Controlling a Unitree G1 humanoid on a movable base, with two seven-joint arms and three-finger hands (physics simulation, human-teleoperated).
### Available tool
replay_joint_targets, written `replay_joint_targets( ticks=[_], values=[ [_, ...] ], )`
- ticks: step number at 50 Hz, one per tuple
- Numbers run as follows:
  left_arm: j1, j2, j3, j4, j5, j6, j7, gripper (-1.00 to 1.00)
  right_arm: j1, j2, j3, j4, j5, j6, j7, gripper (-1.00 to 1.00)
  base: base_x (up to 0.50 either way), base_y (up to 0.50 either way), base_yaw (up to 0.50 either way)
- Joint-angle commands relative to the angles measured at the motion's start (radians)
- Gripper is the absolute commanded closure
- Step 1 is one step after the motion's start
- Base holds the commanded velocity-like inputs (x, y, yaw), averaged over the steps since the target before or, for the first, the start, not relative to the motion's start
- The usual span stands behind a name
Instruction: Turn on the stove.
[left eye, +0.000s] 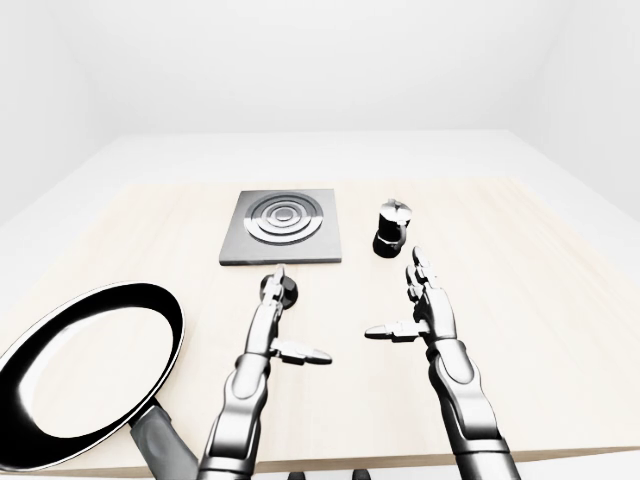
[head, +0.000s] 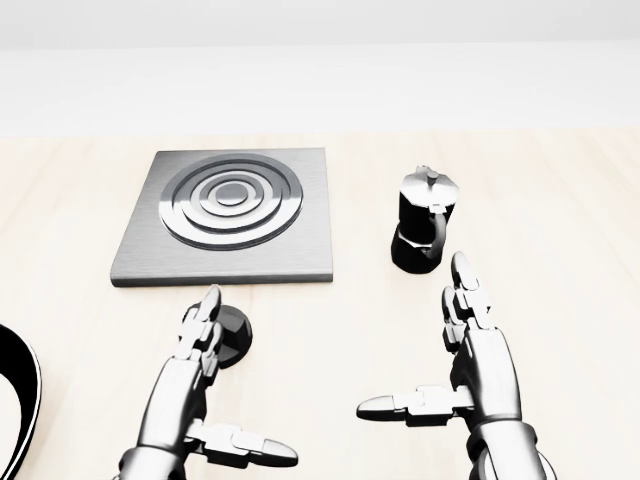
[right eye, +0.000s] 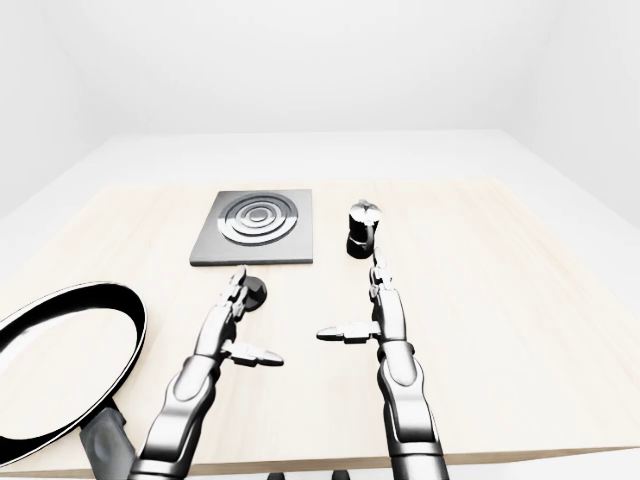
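Observation:
The stove is a square grey plate with ring burners at the upper left of the head view. Its black round knob lies on the table just below the plate's lower edge. My left hand is open, with its fingertips over the knob's left part and its thumb stretched to the right below the knob. The fingers are not closed round the knob. My right hand is open and empty, at the lower right, apart from everything.
A black moka pot stands right of the stove, just above my right hand's fingertips. A large black frying pan lies at the lower left, its handle over the table's near edge. The light wooden table ends at a white wall.

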Motion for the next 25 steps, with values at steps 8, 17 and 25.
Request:
replay_joint_targets(
  ticks=[8,17,25],
  values=[
    [0.085,0.007,-0.058,-0.292,0.05,0.033,0.018,-1.0,0.0,0.0,-0.001,0.0,0.0,-0.001,0.001,-1.0,0.0,0.0,0.0],
    [0.106,0.015,-0.076,-0.369,0.064,0.033,0.023,-1.0,0.0,0.0,-0.001,0.004,-0.001,-0.006,0.001,-1.0,0.0,0.0,0.0],
    [0.132,0.023,-0.094,-0.482,0.078,0.033,0.023,-1.0,0.0,0.0,-0.001,0.003,-0.001,-0.004,0.001,-1.0,0.0,0.0,0.0]
  ],
)
